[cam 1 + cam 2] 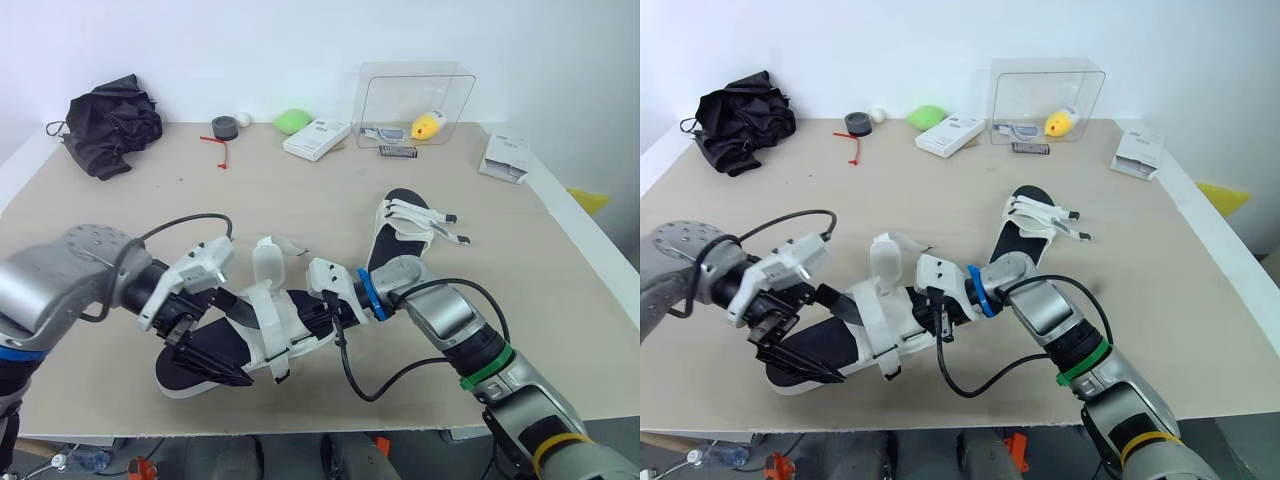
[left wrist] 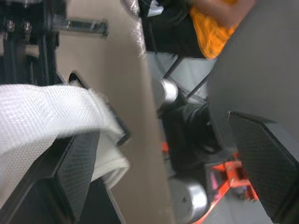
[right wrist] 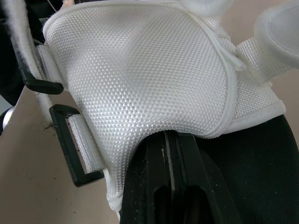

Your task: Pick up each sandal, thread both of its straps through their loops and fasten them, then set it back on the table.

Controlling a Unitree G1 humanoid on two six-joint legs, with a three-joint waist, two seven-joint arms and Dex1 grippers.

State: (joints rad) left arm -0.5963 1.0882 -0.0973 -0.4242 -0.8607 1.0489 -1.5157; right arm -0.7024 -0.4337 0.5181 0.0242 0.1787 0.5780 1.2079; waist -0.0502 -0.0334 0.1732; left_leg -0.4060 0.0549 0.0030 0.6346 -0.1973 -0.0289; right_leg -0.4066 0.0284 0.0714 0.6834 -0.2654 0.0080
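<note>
Beige table (image 1: 120, 230) against a white wall, with the work at its front edge. I find the near sandal (image 1: 270, 325) lying slantwise between both arms. Whether its sole rests on the surface or sits just off it, I cannot tell.

On the right gripper (image 3: 168, 144) the fingers are clenched together, with their tips tucked at the lower edge of the white mesh upper (image 3: 140, 74). I judge this is a pinch on that edge, pinning the shoe so the other arm can work the straps.

At the heel end, the left gripper (image 1: 205, 352) has its fingers spread wide and grasps nothing. White webbing lies against one finger (image 2: 70, 182). I judge it is placed there to catch that webbing.

A black loop (image 3: 74, 149) on the side of the upper stands empty, with nothing threaded through it. One strap (image 1: 268, 262) rises loose above the upper. In my judgement, fastening on this shoe is not yet done.

I note the far sandal (image 1: 405, 225) flat at mid-table, well apart from both grippers. Two strap ends jut from its side, so it looks unfastened as well.

As to writing, the white box (image 1: 316, 138) and the packet (image 1: 503, 157) at the rear carry dark print too small to read. Neither shoe shows a legible brand mark. A clear case (image 1: 415, 100) holds a yellow item (image 1: 427, 126), and I can read no label on it. A black cloth (image 1: 110, 125) is heaped at the rear left.
</note>
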